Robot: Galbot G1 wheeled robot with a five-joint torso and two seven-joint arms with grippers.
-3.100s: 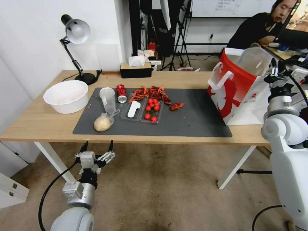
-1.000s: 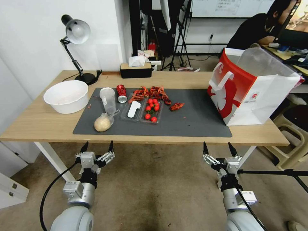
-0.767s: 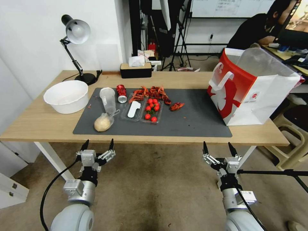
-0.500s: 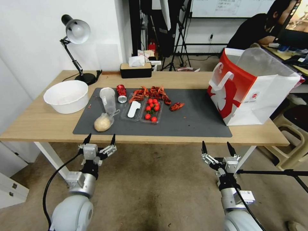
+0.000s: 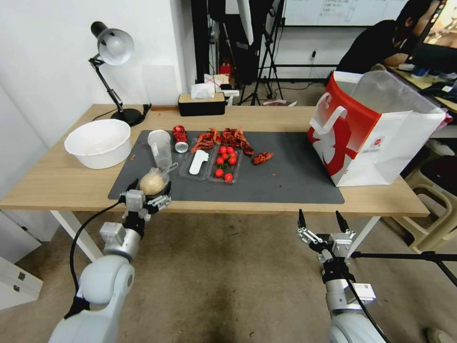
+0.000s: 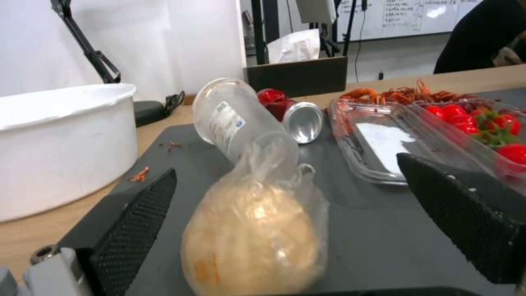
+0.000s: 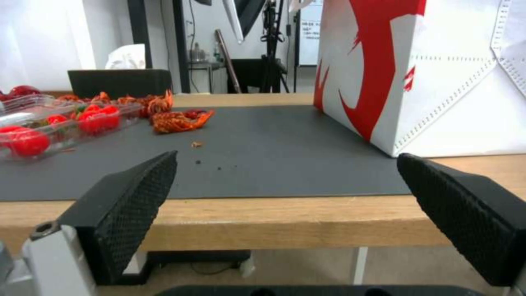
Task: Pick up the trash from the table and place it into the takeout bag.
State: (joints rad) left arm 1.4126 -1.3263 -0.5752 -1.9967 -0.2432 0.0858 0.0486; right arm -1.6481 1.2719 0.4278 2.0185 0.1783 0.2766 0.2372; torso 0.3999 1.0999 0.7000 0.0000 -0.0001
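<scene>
Left gripper, fingers spread, is flanking clear bag with beige lump at mat's 7 o'clock. Looks soft, slippery; pinch the lump's middle. Right gripper is idling open in front of table.

Bright, even indoor light, no hard shadows. Head view is wide-angle: the table edge bows and the white wall at left curves. Soft shadow lies under the table on the floor. The takeout bag white side is near blown out. Left wrist view: the clear bag with beige lump is close and soft-focused, with glare on the plastic; the white bowl is overexposed. Right wrist view is sharp on the mat, its background hazy.
</scene>
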